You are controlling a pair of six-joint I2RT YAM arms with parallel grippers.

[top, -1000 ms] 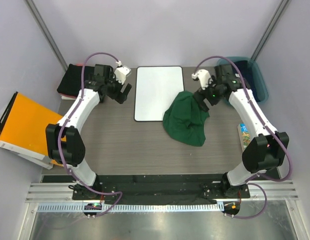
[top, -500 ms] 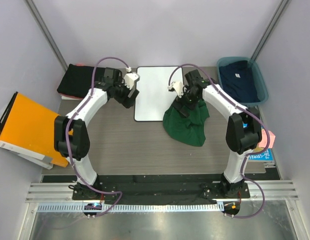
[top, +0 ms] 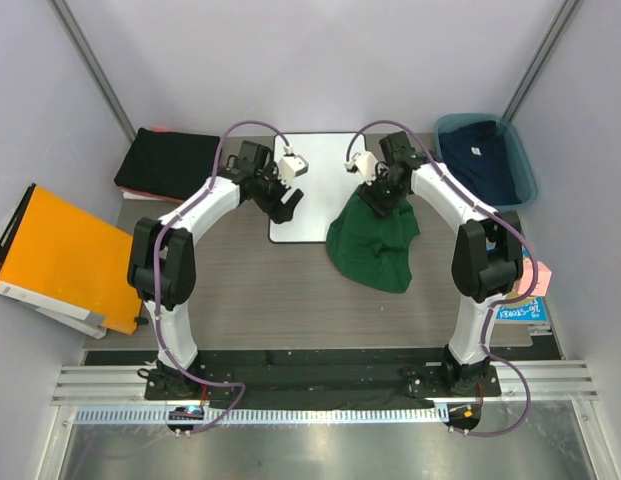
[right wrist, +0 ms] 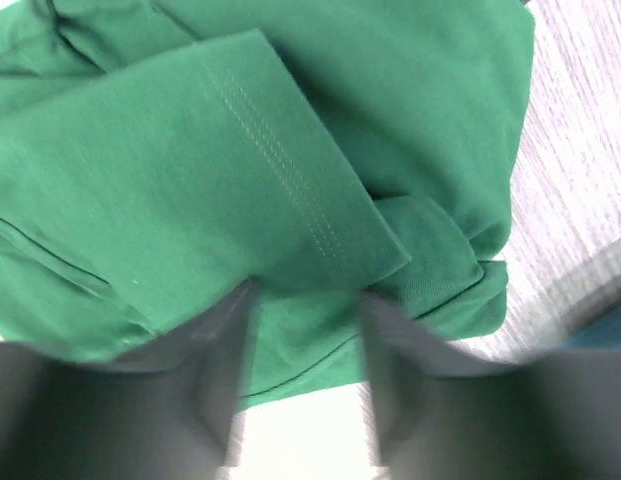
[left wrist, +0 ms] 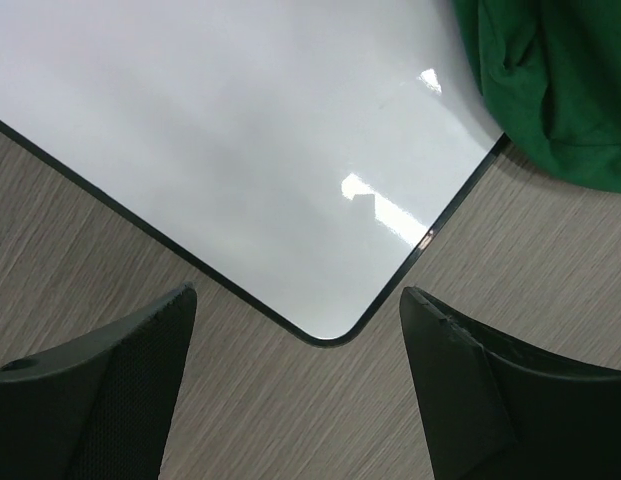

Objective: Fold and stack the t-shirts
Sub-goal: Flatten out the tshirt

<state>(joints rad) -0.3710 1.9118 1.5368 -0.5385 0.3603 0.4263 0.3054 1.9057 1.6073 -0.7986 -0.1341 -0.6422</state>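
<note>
While no writing readable, left jaws (left wrist: 295,400) apart, right jaws (right wrist: 305,300) apart over green t-shirt (top: 375,245).

Green t-shirt (top: 373,243) crumpled; navy (top: 483,160) binned

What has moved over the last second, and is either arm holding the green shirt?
Both arms swung inward: the left gripper now hangs open over the white board, and the right gripper has come onto the green shirt, fingers straddling a fold; grasp unclear. The shirt, black stack and navy shirt stayed.
</note>
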